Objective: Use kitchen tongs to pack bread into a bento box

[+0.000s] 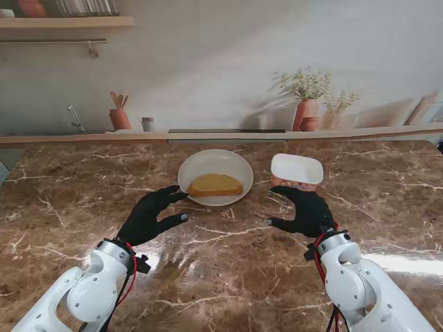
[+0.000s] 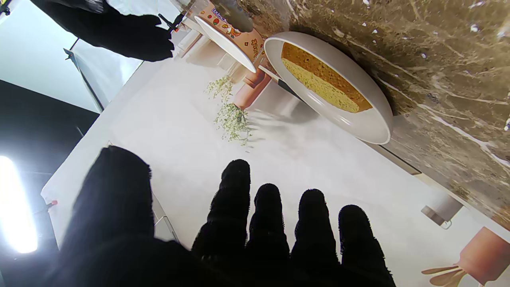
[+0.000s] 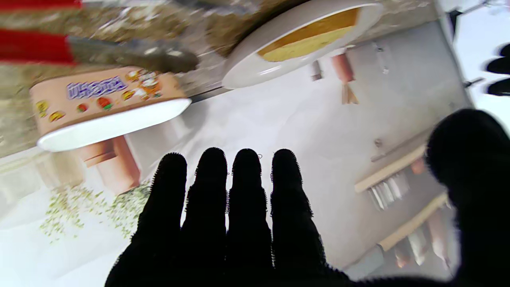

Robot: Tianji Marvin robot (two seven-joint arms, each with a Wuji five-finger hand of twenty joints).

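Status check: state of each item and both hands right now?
Bread: lying flat in the plate, not yet packed.
Plate: upright on the table, holding the bread.
Bento box: open, no lid on it, nothing visible inside.
Tongs: lying on the table, blurred.
Left hand: open, fingers spread, holding nothing.
Right hand: open, holding nothing.

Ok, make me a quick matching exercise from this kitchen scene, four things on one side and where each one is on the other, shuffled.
Things:
1. bread slice
2. bento box
3. left hand
4. tongs

Places:
A. near me, left of the plate
B. on the white plate
C. on the counter beside the bento box
D. right of the plate

Pairs: 1-B, 2-D, 3-A, 4-C
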